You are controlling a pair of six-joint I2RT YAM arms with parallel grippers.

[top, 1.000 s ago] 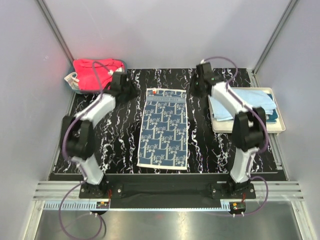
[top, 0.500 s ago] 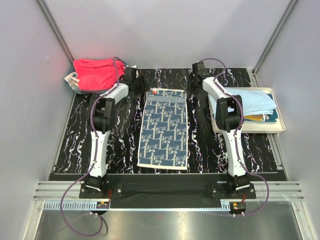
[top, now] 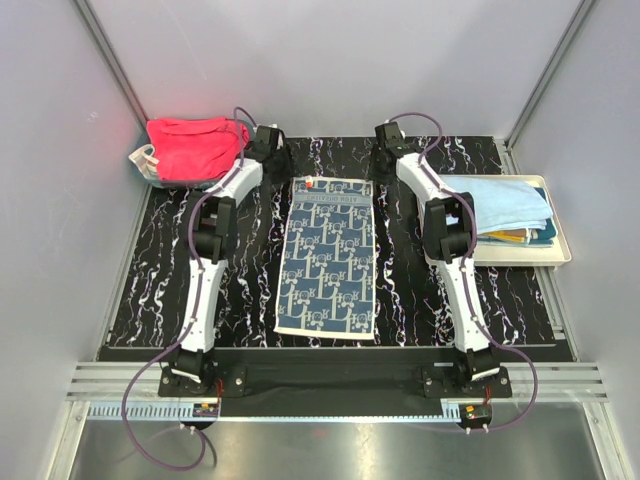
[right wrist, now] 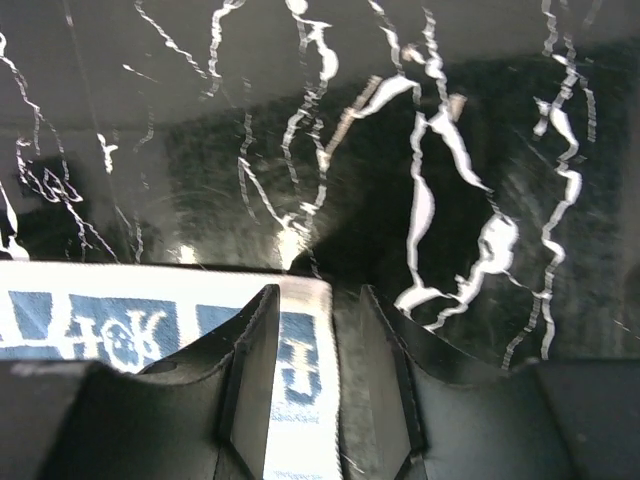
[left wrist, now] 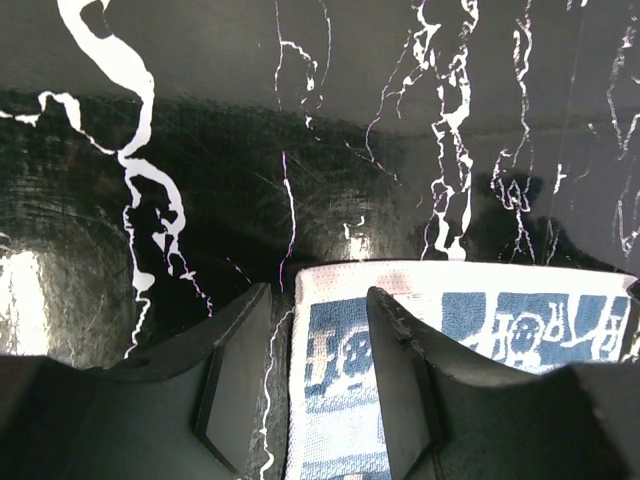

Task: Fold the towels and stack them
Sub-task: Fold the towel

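The white towel with dark blue print (top: 328, 255) lies flat and spread out in the middle of the table. My left gripper (top: 278, 162) is open at its far left corner. In the left wrist view (left wrist: 318, 380) one finger stands over the table and the other over the towel (left wrist: 480, 320). My right gripper (top: 382, 160) is open at the far right corner. In the right wrist view (right wrist: 318, 370) it straddles the towel's (right wrist: 100, 320) side edge. A red-pink towel (top: 190, 145) lies at the far left. A light blue towel (top: 510, 203) tops a stack at the right.
The red-pink towel sits in a translucent teal bin (top: 146, 160) at the far left corner. The cream tray (top: 500, 258) at the right edge holds the folded stack, with mustard and teal layers (top: 512, 237) under the light blue one. The table is black marble-patterned (top: 240, 270).
Both arms have stretched out toward the far side. The grippers have moved from beside the bin and the tray in to the towel's two far corners. The towel has not moved.
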